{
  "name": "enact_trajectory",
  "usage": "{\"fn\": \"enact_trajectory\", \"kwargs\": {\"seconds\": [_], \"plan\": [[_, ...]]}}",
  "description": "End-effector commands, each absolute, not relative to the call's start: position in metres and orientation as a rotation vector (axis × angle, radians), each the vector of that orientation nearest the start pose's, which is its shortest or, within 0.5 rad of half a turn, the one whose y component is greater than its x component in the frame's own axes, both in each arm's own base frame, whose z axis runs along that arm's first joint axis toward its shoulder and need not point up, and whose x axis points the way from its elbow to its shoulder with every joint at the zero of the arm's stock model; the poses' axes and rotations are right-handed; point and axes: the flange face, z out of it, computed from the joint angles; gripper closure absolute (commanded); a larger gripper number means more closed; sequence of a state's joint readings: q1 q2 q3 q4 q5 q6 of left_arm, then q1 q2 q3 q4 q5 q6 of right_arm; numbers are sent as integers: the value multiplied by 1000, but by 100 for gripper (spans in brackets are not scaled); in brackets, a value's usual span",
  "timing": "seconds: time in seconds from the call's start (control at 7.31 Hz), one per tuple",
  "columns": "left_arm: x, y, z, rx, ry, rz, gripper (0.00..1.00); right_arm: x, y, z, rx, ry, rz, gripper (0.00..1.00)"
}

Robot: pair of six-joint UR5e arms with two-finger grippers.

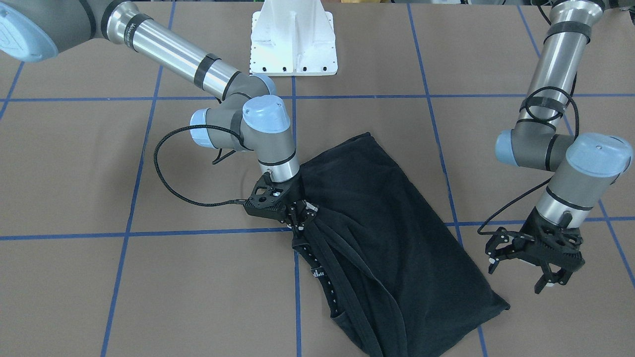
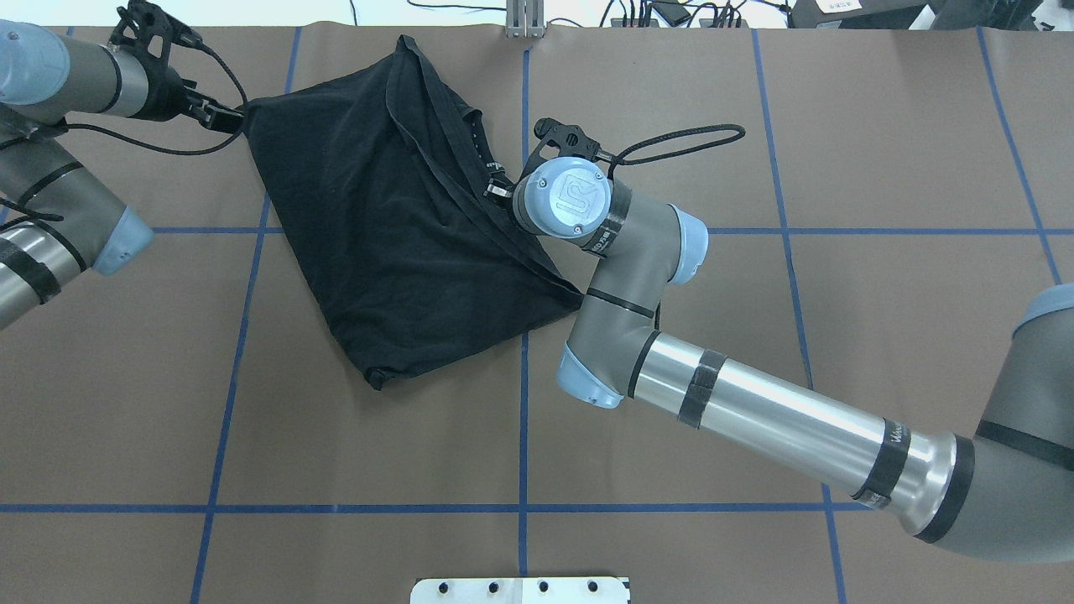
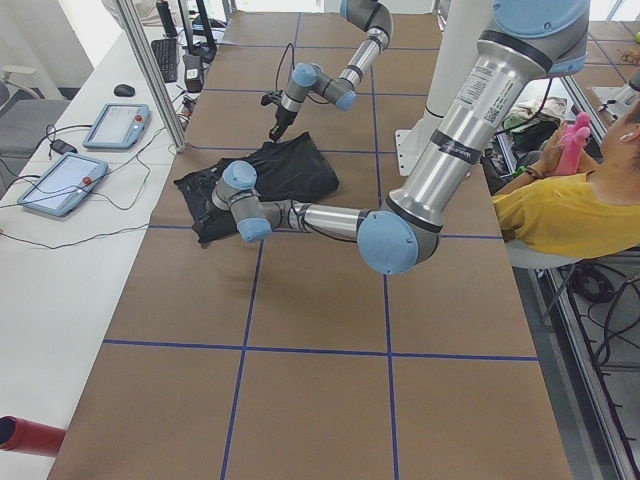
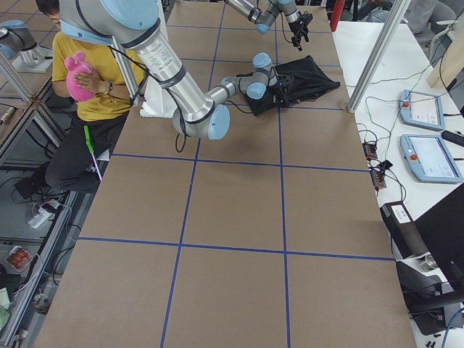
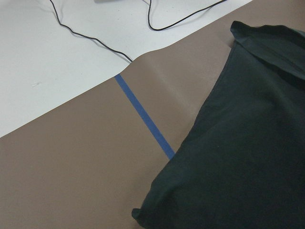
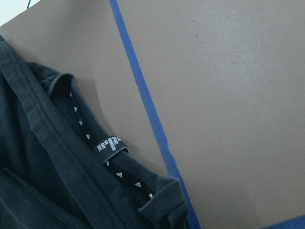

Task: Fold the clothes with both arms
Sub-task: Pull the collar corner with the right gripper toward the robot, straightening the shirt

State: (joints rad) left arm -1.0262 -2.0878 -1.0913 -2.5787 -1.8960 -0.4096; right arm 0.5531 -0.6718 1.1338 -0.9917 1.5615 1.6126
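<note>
The right hand (image 1: 301, 217) is clenched on the gathered collar edge of the black T-shirt (image 1: 387, 223), which is laid half-folded at frame centre on the table (image 1: 198, 287). The left hand (image 1: 518, 272) is held released near the shirt's lower-right corner. A fold is judged begun, and that corner probably needs to be gripped next.

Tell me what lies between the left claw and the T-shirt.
Nothing but bare table cover separates left claw and T-shirt, as the front-facing view shows.

We see a brown table (image 2: 881, 335) gridded with blue tape (image 2: 523, 419) — beside it a white bench (image 3: 40, 300) carrying two tablets (image 3: 62, 183).
</note>
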Motion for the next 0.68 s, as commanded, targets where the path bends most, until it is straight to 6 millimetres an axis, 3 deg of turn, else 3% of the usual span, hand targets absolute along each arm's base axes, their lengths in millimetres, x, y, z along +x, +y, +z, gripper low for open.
{"fn": "enact_trajectory", "kwargs": {"seconds": [0.0, 0.27, 0.55], "plan": [[293, -680, 479, 786, 739, 291, 0, -612, -508, 192, 266, -1006, 528, 100], [293, -680, 478, 790, 741, 292, 0, -589, -412, 220, 304, -1039, 485, 100], [293, -677, 478, 800, 760, 274, 0, -571, -357, 241, 320, -1016, 461, 100]]}}
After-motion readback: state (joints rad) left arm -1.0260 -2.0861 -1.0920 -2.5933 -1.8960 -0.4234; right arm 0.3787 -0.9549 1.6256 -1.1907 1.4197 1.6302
